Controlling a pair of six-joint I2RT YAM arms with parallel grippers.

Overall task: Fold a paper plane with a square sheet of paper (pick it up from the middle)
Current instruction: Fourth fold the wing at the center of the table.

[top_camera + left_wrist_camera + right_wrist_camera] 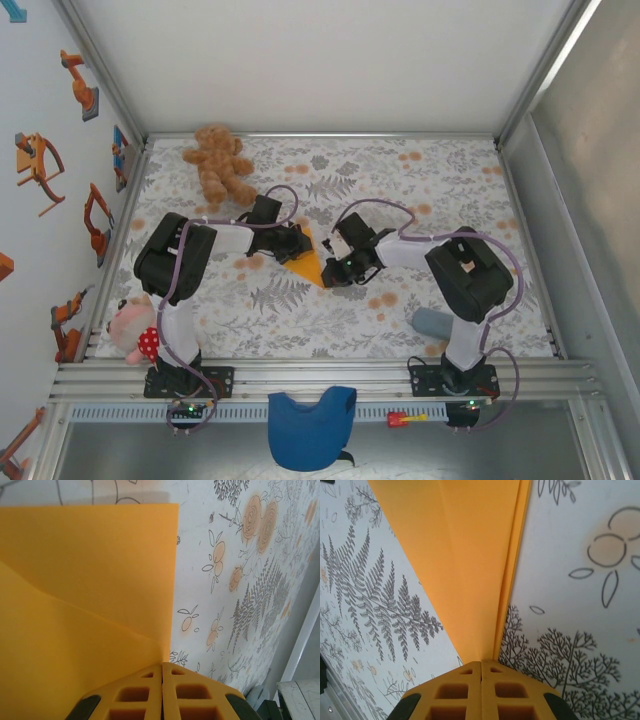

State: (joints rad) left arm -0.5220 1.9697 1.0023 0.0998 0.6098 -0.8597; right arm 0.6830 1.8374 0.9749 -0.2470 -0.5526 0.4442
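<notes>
Right gripper (481,664), jaws together, sits at the narrow tip of the paper (465,555), its long axis running straight ahead; left gripper (162,666), likewise together, touches a wide-end corner, just toward the arms from the teddy (218,165)

My left gripper (297,243) and right gripper (330,270) meet on the orange paper (306,264) in the middle of the table (440,190); the teddy (218,165) lies behind, the blue cloth (312,425) at the near edge

The left arm (175,255) and the right arm (468,275) have white links and black joint housings; a thin purple cable (518,272) follows each. The fingers (132,696) are orange with rectangular hollows.
</notes>
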